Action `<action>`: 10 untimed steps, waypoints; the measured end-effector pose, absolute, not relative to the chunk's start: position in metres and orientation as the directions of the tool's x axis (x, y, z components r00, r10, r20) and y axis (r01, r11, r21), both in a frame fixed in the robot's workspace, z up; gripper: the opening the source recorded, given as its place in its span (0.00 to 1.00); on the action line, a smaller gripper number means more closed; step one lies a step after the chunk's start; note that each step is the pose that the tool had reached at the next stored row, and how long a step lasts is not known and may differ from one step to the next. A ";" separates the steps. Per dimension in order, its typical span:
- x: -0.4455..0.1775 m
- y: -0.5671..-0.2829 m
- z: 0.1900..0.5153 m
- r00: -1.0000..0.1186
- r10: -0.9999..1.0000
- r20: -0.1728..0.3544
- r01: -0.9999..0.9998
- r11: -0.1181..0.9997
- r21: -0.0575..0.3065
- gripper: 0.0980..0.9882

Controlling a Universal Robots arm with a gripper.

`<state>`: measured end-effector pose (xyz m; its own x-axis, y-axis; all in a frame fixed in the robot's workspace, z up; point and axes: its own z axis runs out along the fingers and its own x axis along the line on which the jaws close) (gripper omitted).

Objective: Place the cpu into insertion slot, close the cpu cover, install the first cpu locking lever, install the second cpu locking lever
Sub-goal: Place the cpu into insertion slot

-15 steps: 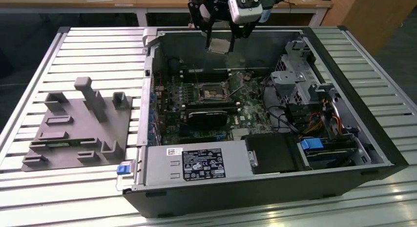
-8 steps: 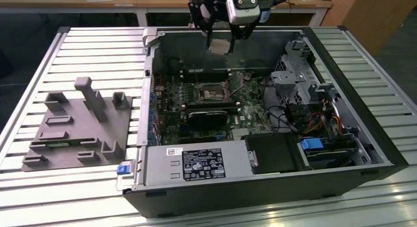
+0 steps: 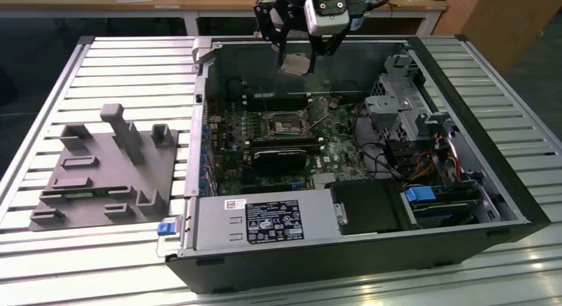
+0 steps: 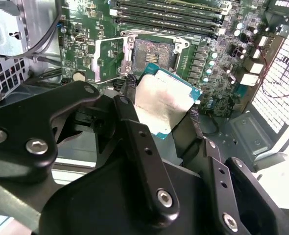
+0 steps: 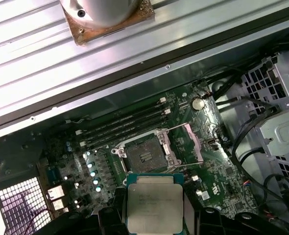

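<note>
My gripper (image 3: 299, 56) hangs above the back of the open computer case, shut on the cpu (image 3: 296, 64), a flat square chip with a dull silver top. In both wrist views the cpu (image 4: 164, 100) (image 5: 154, 203) sits between black fingers (image 4: 126, 115), held in the air, well above the board. The insertion slot (image 3: 285, 125) (image 4: 152, 53) (image 5: 143, 154) lies bare on the green board below, a dark square recess with a shiny rim. The cpu cover (image 4: 107, 58) (image 5: 192, 142), a thin silver frame, is swung open beside the slot.
A grey fixture block (image 3: 105, 168) lies on the slatted table (image 3: 123, 62) at the exterior view's left. Inside the case are a black shroud (image 3: 281, 158), long memory slots (image 5: 125, 125), a drive cage (image 3: 399, 108) with cables, and a power supply (image 3: 263, 220).
</note>
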<state>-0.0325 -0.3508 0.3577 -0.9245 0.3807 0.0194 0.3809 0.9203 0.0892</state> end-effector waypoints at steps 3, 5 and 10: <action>-0.032 -0.351 0.357 -0.924 0.381 0.019 0.381 0.920 0.089 0.50; -0.032 -0.351 0.357 -0.924 0.381 0.019 0.381 0.920 0.089 0.50; -0.032 -0.351 0.356 -0.924 0.383 0.019 0.383 0.920 0.089 0.50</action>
<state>-0.0325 -0.3508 0.3563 -0.9238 0.3825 0.0193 0.3826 0.9196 0.0889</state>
